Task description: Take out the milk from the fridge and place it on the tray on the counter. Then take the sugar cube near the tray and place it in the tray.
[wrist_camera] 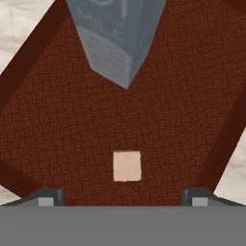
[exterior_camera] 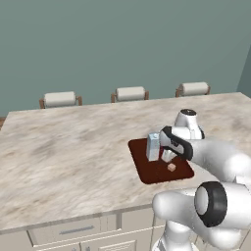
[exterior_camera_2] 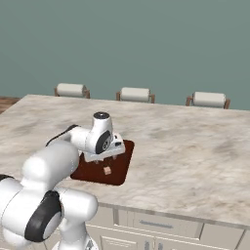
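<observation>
**K:** Fingertips [wrist_camera: 45, 198] status?

**M:** Spread wide in hand view, one dark tip at each bottom corner, nothing clamped btwn them. Gripper [wrist_camera: 123, 199] hangs over the tiny light tan sugar cube [wrist_camera: 127, 166], which shows just above the gap btwn the tips, not touching either one.

**K:** Cube position?

**M:** Lying on the flat dark reddish-brown rectangular tray [wrist_camera: 192, 96], woven-pattern floor. In left base view the cube [exterior_camera: 171, 167] sits toward the tray's [exterior_camera: 139, 166] near right part. Right base view: cube [exterior_camera_2: 107, 170] just below the white hand, tray [exterior_camera_2: 124, 168] under it.

**K:** Milk?

**M:** Small pale grey-white carton w/ light blue top [exterior_camera: 153, 147], upright on the tray, farther back than the cube, apart from it. Hand view shows the carton [wrist_camera: 117, 43] above the cube, "MILK" lettering on one face. In right base view can't make it out, arm covers that spot.

**K:** Gripper in base views?

**M:** Left base: gripper [exterior_camera: 169, 156] pointing down over the tray, just right of the carton, above the cube. Finger gap too small to read there.

**K:** Surroundings?

**M:** Tray rests on the long beige-grey marble-veined countertop [exterior_camera: 63, 152], near its front edge, cream cabinet drawers [exterior_camera: 73, 230] below. Three chair backs w/ white cushions [exterior_camera: 130, 93] along the far side, grey-green wall [exterior_camera: 122, 39] behind.
</observation>
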{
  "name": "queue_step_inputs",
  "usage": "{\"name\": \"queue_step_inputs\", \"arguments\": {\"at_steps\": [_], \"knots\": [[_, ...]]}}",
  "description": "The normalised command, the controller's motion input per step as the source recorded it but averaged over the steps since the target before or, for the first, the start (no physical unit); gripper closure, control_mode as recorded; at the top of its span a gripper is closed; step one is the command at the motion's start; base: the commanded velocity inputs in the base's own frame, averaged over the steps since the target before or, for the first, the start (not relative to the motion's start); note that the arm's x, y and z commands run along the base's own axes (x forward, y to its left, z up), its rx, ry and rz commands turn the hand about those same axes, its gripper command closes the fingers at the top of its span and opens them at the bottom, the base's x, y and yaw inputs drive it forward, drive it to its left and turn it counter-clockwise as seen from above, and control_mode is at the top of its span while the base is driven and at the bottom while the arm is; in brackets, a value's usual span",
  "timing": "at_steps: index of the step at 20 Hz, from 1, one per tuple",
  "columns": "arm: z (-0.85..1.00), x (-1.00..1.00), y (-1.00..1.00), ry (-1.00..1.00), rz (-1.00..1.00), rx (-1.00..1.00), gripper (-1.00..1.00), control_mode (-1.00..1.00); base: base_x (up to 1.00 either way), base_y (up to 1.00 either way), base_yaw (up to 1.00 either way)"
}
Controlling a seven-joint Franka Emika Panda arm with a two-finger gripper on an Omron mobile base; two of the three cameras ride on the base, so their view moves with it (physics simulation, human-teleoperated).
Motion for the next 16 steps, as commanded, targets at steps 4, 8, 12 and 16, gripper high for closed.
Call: {"name": "queue_step_inputs", "arguments": {"at_steps": [4,8,12,16], "knots": [[0.98,-0.69,0.04,-0.03,-0.04,0.01,-1.0,-1.0,0.0,0.0,0.0],[1.0,-0.74,0.11,0.0,-0.11,0.1,-1.0,-1.0,0.0,0.0,0.0],[1.0,-0.68,0.15,-0.01,-0.07,0.02,-1.0,-1.0,0.0,0.0,0.0],[1.0,-0.68,0.13,-0.06,-0.06,0.0,-1.0,-1.0,0.0,0.0,0.0]]}}
